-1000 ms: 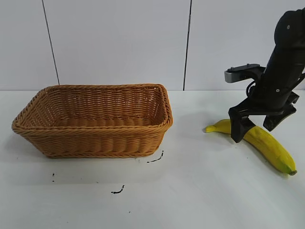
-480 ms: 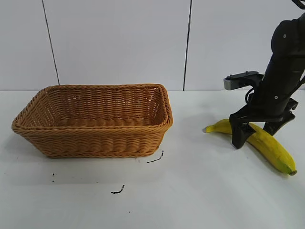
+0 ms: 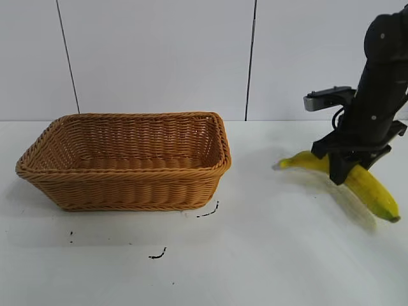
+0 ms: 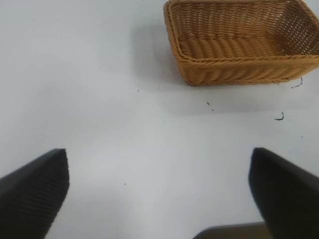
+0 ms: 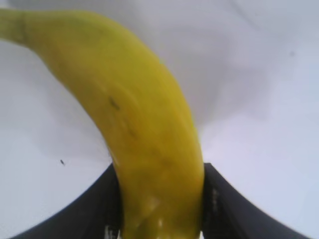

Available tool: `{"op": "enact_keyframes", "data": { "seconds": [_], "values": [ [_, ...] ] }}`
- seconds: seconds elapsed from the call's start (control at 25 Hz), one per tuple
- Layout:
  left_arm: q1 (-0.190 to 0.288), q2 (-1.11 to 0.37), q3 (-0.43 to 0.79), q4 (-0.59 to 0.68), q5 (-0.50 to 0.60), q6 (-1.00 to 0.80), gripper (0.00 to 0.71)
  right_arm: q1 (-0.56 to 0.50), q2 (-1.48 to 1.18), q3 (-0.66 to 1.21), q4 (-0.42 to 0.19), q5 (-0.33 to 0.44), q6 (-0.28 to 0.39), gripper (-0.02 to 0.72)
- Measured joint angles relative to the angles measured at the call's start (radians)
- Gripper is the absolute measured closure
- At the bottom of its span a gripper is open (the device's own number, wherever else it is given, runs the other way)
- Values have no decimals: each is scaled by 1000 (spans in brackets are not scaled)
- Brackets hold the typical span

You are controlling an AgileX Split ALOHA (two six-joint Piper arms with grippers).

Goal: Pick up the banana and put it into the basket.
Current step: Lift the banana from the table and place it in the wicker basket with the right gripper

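Note:
The yellow banana [image 3: 370,189] is at the right of the white table, lifted a little off it, with its shadow below. My right gripper [image 3: 347,171] is shut on the banana near its middle. In the right wrist view the banana [image 5: 144,129] fills the frame, pinched between the two black fingers [image 5: 224,204]. The tan wicker basket [image 3: 127,191] stands at the left, well apart from the banana. It also shows in the left wrist view [image 4: 239,69]. My left gripper [image 4: 159,199] is open and empty over bare table, away from the basket; it is out of the exterior view.
The white table [image 3: 268,255] has a few small black marks [image 3: 158,255] in front of the basket. A white panelled wall stands behind.
My right gripper came down around the banana, shut on it, and has lifted it slightly; the banana sits higher than before, with a shadow under it.

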Motion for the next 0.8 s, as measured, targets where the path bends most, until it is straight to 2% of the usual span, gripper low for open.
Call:
{"op": "enact_keyframes", "data": {
  "seconds": [0.08, 0.24, 0.56, 0.8],
  "values": [
    [0, 0, 0, 0, 0, 0, 15, 0, -1, -61, 18, 51, 1, 386],
    [0, 0, 0, 0, 0, 0, 15, 30, -1, -169, 16, 121, 1, 386],
    [0, 0, 0, 0, 0, 0, 15, 194, 67, -394, 0, 121, -22, 386],
    [0, 0, 0, 0, 0, 0, 15, 335, 186, -564, 0, 122, -124, 386]
  ]
}}
